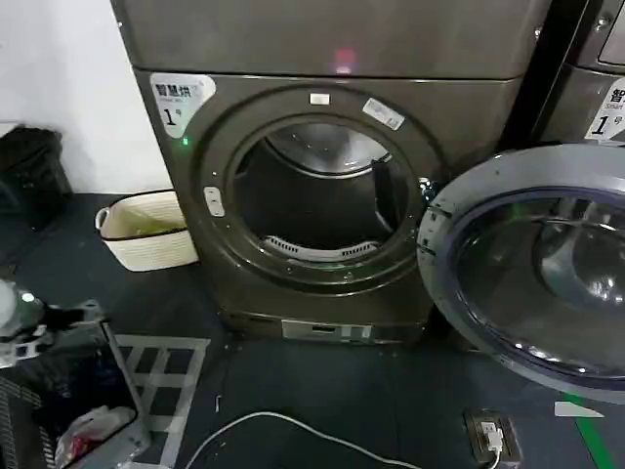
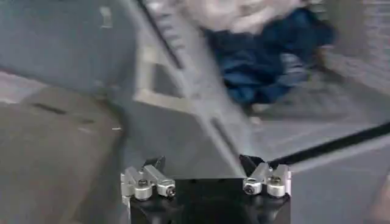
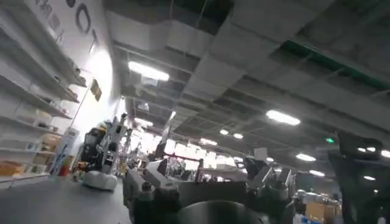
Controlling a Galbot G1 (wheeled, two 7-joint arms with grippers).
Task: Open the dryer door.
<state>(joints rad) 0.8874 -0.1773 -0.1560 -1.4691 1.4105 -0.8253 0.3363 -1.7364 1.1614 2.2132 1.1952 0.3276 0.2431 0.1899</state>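
Near field, lower left of the head view: you have a grey plastic basket holding a bundle of cloth, with the left arm's end parked just above it at the frame's left edge. In the left wrist view the left gripper (image 2: 206,176) has its two fingers spread wide, nothing between them, looking down at that basket and the blue cloth (image 2: 268,55) in it.

Floor, lower centre: one white cable (image 1: 293,430) and one floor socket (image 1: 491,437), lower right.

Right wrist view: the right gripper (image 3: 210,185) points up toward the ceiling lights; whether it is wide or narrow you cannot tell, and no part of the machine is in front of it.

Mid field, right side of the head view: the dryer door (image 1: 535,269) already stands swung out, its grey inner rim and dark glass facing you, hinged at the right side of the opening. Count: one open door.

Farther, centre: the dryer (image 1: 322,195), drum opening fully exposed and empty as far as you can see, "1" sticker at its upper left. One cream basket (image 1: 146,230) sits on the floor just beside its left flank. A second machine (image 1: 586,88) shows partly at the upper right.

Judgement: the opening looks done. The relation that matters is that the door lies to the right, nearer your right arm than your left; if more swing is wanted, that arm is the one to use, pushing the door's free edge further right.
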